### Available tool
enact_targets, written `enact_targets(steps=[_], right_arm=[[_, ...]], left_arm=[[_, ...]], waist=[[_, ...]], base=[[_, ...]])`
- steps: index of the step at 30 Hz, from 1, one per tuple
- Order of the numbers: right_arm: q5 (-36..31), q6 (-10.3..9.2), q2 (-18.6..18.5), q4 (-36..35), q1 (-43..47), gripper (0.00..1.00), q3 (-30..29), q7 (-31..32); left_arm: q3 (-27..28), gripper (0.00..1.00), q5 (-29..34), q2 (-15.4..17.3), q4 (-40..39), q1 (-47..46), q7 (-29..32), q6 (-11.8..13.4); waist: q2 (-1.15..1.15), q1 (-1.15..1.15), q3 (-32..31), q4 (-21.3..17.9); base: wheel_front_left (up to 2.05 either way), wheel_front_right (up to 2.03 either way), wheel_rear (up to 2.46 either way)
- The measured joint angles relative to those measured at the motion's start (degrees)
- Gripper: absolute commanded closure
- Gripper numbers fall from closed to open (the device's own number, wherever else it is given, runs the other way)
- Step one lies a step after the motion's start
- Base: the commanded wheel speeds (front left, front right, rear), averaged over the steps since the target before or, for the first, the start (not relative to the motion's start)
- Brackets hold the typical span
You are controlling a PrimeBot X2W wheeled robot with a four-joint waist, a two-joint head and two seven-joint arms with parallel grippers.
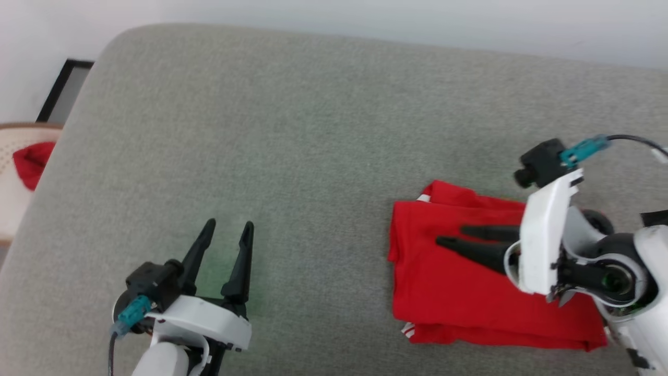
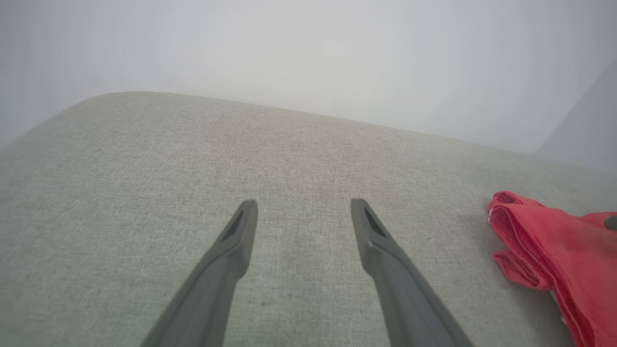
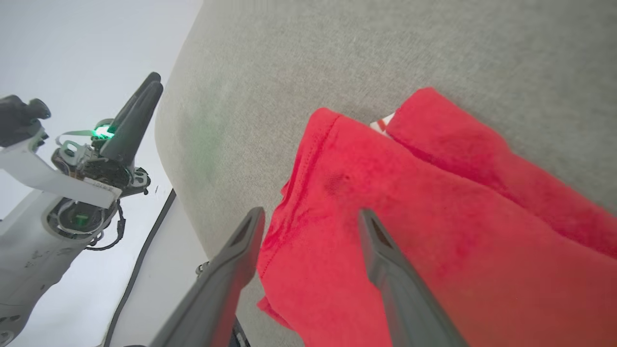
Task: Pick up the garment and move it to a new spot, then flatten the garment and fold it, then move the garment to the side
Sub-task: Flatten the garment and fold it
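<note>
Head view: the garment (image 1: 469, 292) lies folded at four o'clock on the grey cushion (image 1: 313, 130), with the right gripper (image 1: 450, 235) over it, jaws spread and holding nothing. The left gripper (image 1: 229, 224) hangs wide at seven o'clock. Looks like the move-to-the-side step, and the next call is lifting the right arm clear without snagging the fold.

Head overhead, wrists low; common garment (image 1: 459, 297).

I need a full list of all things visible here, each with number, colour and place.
garment: 1, red with white trim, folded, right part of the padded surface
padded surface: 1, grey, under both grippers
cloth: 1, red, far left, on the pale container
pale container: 1, cream, beside the surface's left edge
frame: 1, black, upper left corner
left gripper: 1, dark, open, above bare surface
right gripper: 1, dark, open, over the garment
</note>
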Motion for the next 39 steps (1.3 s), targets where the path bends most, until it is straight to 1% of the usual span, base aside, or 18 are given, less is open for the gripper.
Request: enact_targets(steps=[3, 7, 10, 15, 21, 26, 29, 32, 39], right_arm=[[0.02, 0.00, -1.71, -0.10, 0.16, 0.00, -0.32, -2.44], [-1.24, 0.00, -4.82, 0.69, 1.43, 0.00, -0.24, -8.26], [-3.22, 0.00, -7.25, 2.13, 2.53, 0.00, 0.09, -15.27], [-6.53, 0.00, -9.82, 7.05, 4.93, 0.00, 1.38, -29.52], [-9.81, 0.00, -10.56, 14.54, 6.88, 0.00, 2.77, -45.97], [-11.70, 0.00, -9.96, 20.24, 8.35, 0.00, 2.53, -55.99], [-12.80, 0.00, -9.46, 22.26, 8.95, 0.00, 2.56, -60.14], [-13.60, 0.00, -9.27, 23.35, 10.17, 0.00, 2.43, -62.92], [-15.14, 0.00, -8.69, 22.15, 13.91, 0.00, 0.12, -65.58]], left_arm=[[-0.36, 0.00, -0.69, 0.51, 0.58, 0.14, 0.00, 0.00], [-1.47, 0.00, -1.66, 1.20, 1.86, 0.24, 0.00, 0.00], [-2.09, 0.00, -2.56, 1.78, 3.19, 0.22, 0.00, 0.00], [-2.33, 0.00, -4.04, 2.43, 5.20, 0.25, 0.00, 0.00], [-1.98, 0.00, -5.04, 2.92, 7.26, 1.72, 0.00, 0.00], [-0.60, 0.00, -4.66, 3.11, 7.42, 3.63, 0.00, 0.00], [1.37, 0.00, -3.93, 3.09, 6.19, 5.82, 0.00, 0.00], [2.91, 0.00, -2.87, 3.13, 4.63, 8.54, 0.00, 0.00], [6.08, 0.00, -0.68, 3.04, 0.56, 13.23, 0.00, 0.00]], waist=[[0.00, 0.00, -1.02, -1.09], [0.00, 0.00, -2.30, -2.69], [0.00, 0.00, -3.18, -4.01], [0.00, 0.00, -4.87, -6.17], [0.00, 0.00, -7.54, -8.22], [0.00, 0.00, -10.20, -9.30], [0.00, 0.00, -11.97, -9.80], [0.00, 0.00, -13.76, -10.19], [0.00, 0.00, -16.97, -10.25]], base=[[0.00, 0.00, 0.00], [0.00, 0.00, 0.00], [0.00, 0.00, 0.00], [0.00, 0.00, 0.00], [0.00, 0.00, 0.00], [0.00, 0.00, 0.00], [0.00, 0.00, 0.00], [0.00, 0.00, 0.00], [0.00, 0.00, 0.00]])
